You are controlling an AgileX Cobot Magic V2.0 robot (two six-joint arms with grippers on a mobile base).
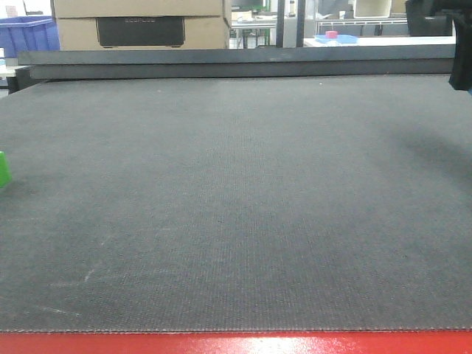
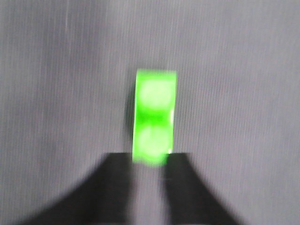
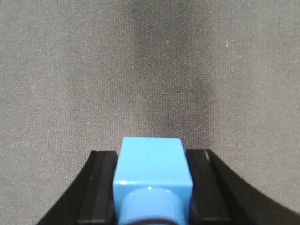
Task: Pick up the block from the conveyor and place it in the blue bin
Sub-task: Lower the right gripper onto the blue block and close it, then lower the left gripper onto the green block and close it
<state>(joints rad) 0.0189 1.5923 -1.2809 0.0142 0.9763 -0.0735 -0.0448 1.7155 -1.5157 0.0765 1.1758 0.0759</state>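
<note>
Exterior front-facing view: the conveyor [image 1: 236, 206] fills nearly the whole frame, a dark grey woven belt with its red front edge along the bottom and a dark raised rail across the back. A green block [image 1: 4, 169] rests on the belt at the far left edge of the frame, cut off by the border. A dark part of the right arm [image 1: 462, 44] enters at the upper right, above the belt. Behind the rail, a blue bin [image 1: 26, 33] stands at the upper left, with a cardboard box [image 1: 140, 22] beside it. Left wrist view (blurred): the green block, two round studs facing the camera, lies at frame centre on the belt. Its lower end sits at the tips of the left pincer [image 2: 150, 161], whose dark fingers [image 2: 117, 187] stand narrowly apart; whether they press on the block cannot be told. Right wrist view: the right pincer [image 3: 151, 157] is clamped on a blue block [image 3: 151, 173] at lower centre, one finger touching each side, with the belt beyond.
</note>
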